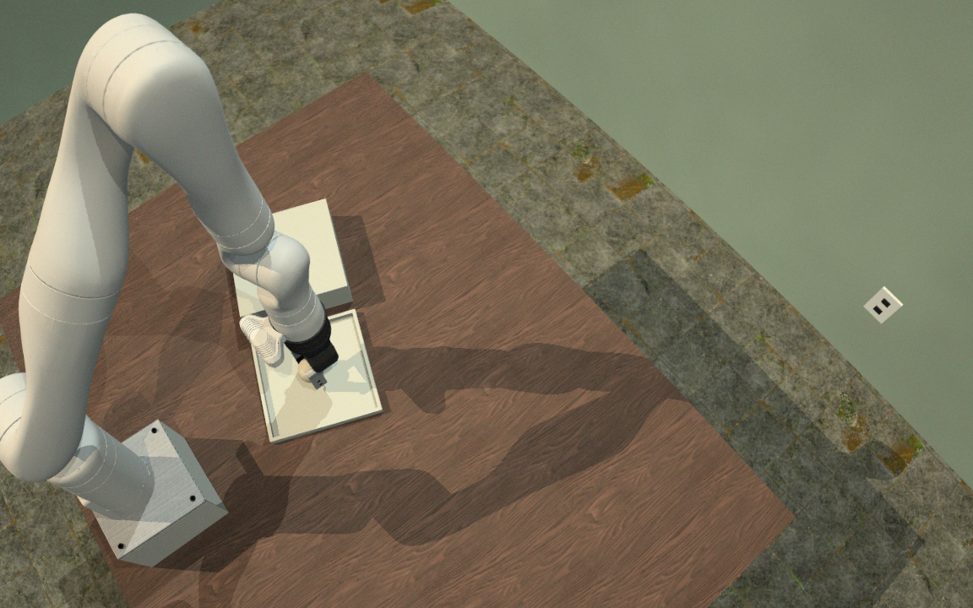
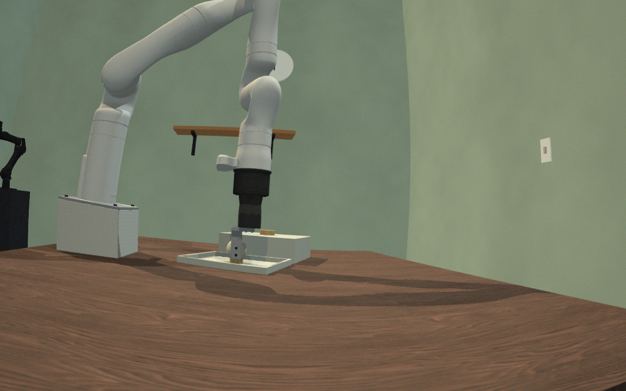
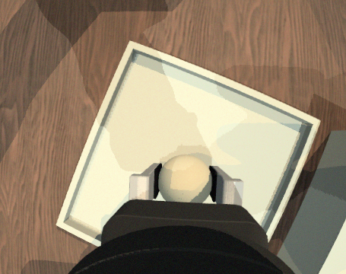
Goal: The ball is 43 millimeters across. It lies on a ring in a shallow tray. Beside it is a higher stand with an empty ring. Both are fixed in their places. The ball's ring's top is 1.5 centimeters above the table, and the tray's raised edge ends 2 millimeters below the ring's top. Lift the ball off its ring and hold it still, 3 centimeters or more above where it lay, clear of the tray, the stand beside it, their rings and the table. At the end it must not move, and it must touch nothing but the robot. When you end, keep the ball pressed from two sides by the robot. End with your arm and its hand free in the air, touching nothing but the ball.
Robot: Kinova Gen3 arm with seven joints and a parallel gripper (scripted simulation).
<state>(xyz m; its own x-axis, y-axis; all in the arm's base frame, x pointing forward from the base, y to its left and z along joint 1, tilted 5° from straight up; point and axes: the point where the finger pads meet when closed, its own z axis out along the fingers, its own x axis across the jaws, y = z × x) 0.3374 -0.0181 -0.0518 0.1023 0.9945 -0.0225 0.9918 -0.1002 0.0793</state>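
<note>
The cream ball (image 3: 185, 179) sits low in the shallow cream tray (image 3: 185, 149), on its tan ring (image 2: 236, 260). My gripper (image 3: 185, 176) reaches straight down over it, and its two grey fingers are shut on the ball from the left and right sides. In the side view the ball (image 2: 230, 250) shows behind a finger, still down on the ring. In the overhead view the gripper (image 1: 316, 376) hides most of the ball. The higher stand (image 2: 276, 244) with its empty tan ring (image 2: 267, 232) stands right behind the tray.
The arm's white base block (image 2: 96, 226) stands on the table to the left. A wooden shelf (image 2: 233, 131) hangs on the back wall. A black device on a dark pedestal (image 2: 1, 214) stands beyond the table's left edge.
</note>
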